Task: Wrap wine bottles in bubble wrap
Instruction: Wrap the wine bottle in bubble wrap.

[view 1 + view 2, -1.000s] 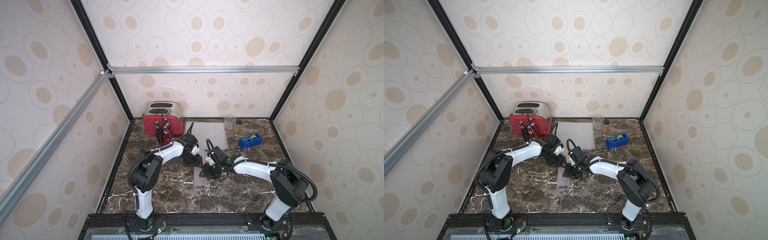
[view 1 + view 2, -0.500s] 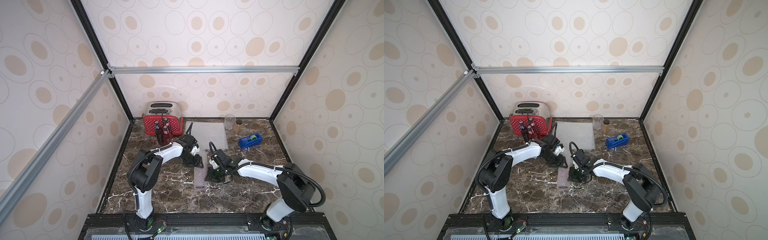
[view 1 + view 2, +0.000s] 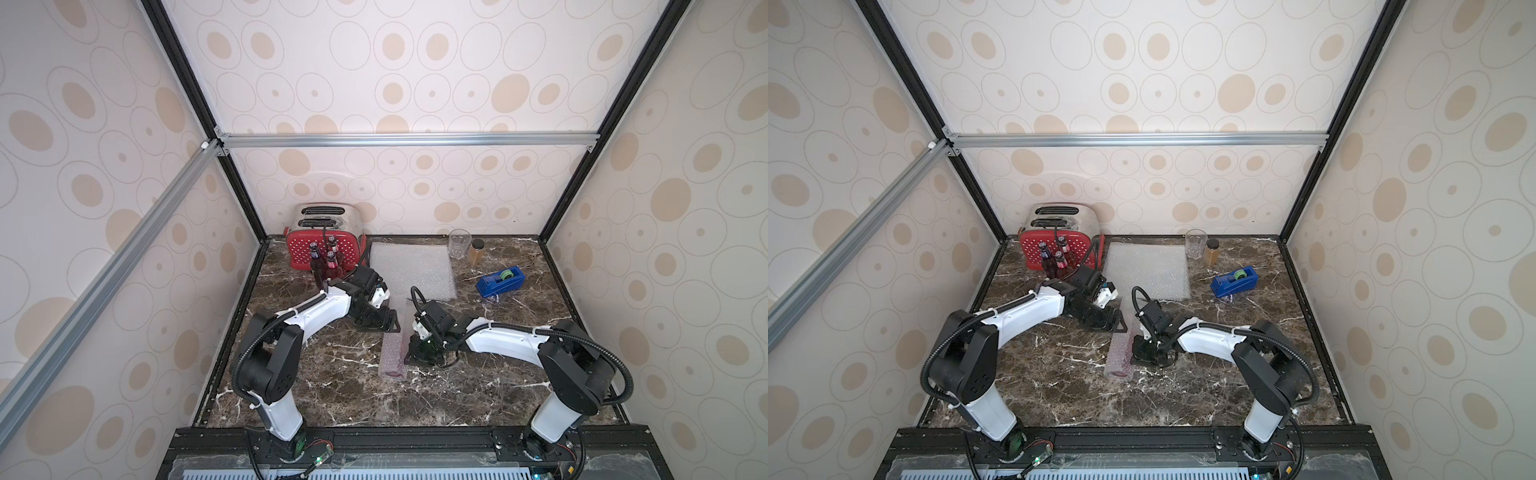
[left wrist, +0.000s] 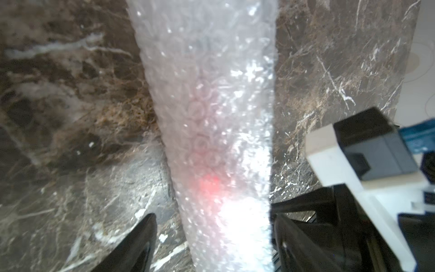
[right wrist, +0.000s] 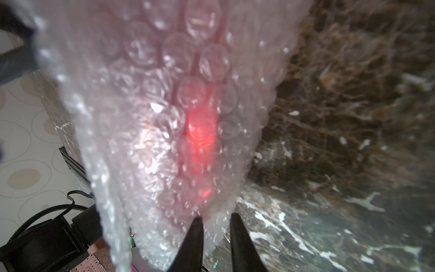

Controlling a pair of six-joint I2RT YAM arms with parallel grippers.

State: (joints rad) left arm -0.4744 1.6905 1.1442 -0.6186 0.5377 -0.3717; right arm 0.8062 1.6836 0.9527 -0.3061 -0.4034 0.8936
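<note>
The bubble-wrap roll (image 3: 394, 353) lies flat at the middle of the marble table (image 3: 332, 395). Its long axis runs roughly 12 to 6 o'clock, and the wine bottle (image 5: 200, 136) inside shows only as a red glow through the plastic. Both arms are at it. The left gripper (image 3: 385, 325) comes in from 10 o'clock over the roll's 12 o'clock end, and the right gripper (image 5: 215, 216) sits on its 3 o'clock flank, towards the 6 o'clock half. In the left wrist view the left fingers (image 4: 143, 237) stand wide, one on either side of the roll. One is clearly off the plastic and the other just beside it, so this gripper straddles the roll without gripping it. In the right wrist view the right fingertips (image 5: 196, 233) are drawn narrow, with a loose lip of the wrap caught between them. That looks like a pinch on the sheet's edge, not on the glass. I judge the right arm to be the one controlling the wrap, so any tightening or closing would go across the axis, from 3 towards 9 o'clock. The unwrapped bottles (image 3: 326, 266) stand at 11 o'clock against the red toaster (image 3: 299, 249). A spare bubble wrap sheet (image 3: 409, 266) lies at 12 o'clock.
</note>
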